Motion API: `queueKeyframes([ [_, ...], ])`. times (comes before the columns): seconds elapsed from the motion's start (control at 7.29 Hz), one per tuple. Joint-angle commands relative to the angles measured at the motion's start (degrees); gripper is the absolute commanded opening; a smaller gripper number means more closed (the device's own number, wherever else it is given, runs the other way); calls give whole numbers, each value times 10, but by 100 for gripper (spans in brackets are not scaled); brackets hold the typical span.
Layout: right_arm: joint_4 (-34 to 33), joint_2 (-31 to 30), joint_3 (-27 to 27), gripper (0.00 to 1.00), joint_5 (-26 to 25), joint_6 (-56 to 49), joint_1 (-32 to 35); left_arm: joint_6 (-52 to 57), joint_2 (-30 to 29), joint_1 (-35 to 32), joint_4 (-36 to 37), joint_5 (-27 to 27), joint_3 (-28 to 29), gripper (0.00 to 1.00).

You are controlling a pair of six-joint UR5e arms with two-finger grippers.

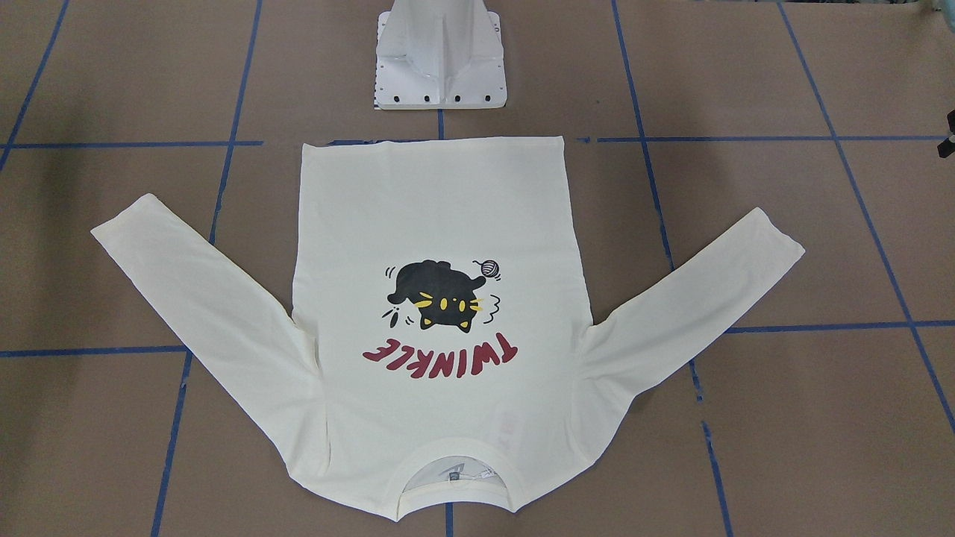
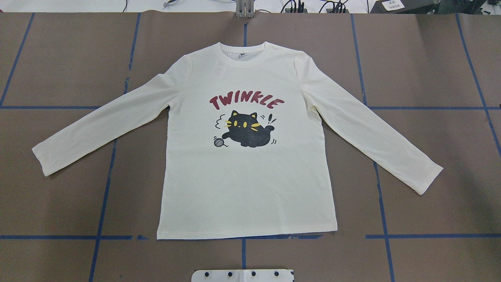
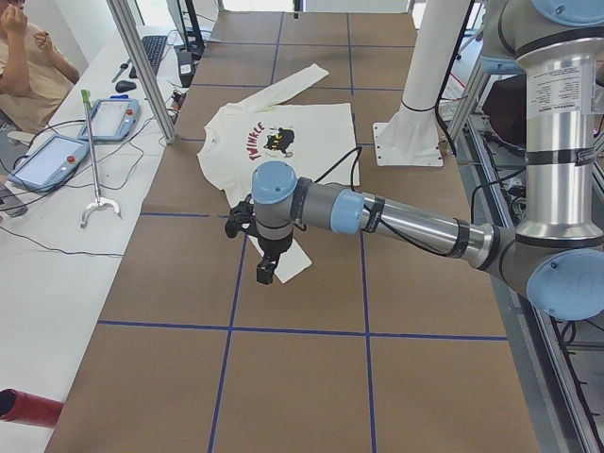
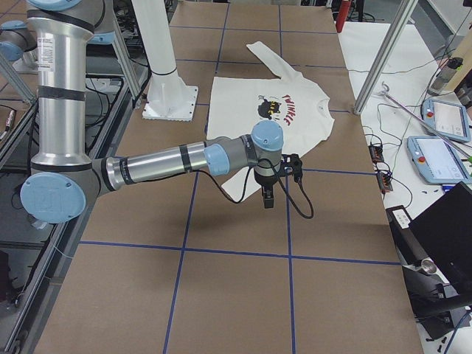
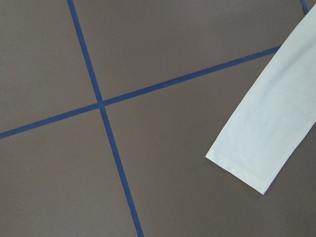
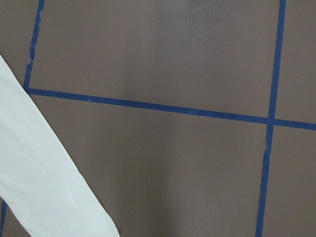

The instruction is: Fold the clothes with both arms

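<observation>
Left claw (image 3: 266,276) and right claw (image 4: 268,200) hover near the flat T-shirt's (image 2: 246,188) cuffs.

Left arm (image 3: 415,222), right arm (image 4: 158,166) outstretched

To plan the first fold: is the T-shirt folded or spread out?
Spread out. The T-shirt lies flat, print up, both sleeves extended sideways; no fold shows.
</observation>
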Motion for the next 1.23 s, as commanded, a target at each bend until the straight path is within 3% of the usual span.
queueKeyframes([
  [0.0, 14, -18, -1, 100, 1, 4, -14, -2, 5, 1, -27, -10, -2, 100],
  [0.14, 17, -20, -1, 100, 0, 18, -48, -3, 6, 1, -41, -10, 0, 100],
  [0.27, 64, -23, -3, 100, -4, 51, -83, -4, 4, 1, -43, -10, -6, 100],
  [0.55, 218, -50, -26, 99, -15, 200, -161, -20, 2, 1, -82, -10, 1, 100],
  [0.69, 264, -51, -46, 94, -62, 284, -223, -46, 1, 2, -97, -9, -1, 100],
  [0.82, 308, -50, -61, 94, -74, 319, -242, -54, 1, 2, -117, -9, 7, 100],
  [1.1, 330, -55, -100, 94, -73, 323, -242, -54, -1, 2, -160, -9, 30, 100],
])
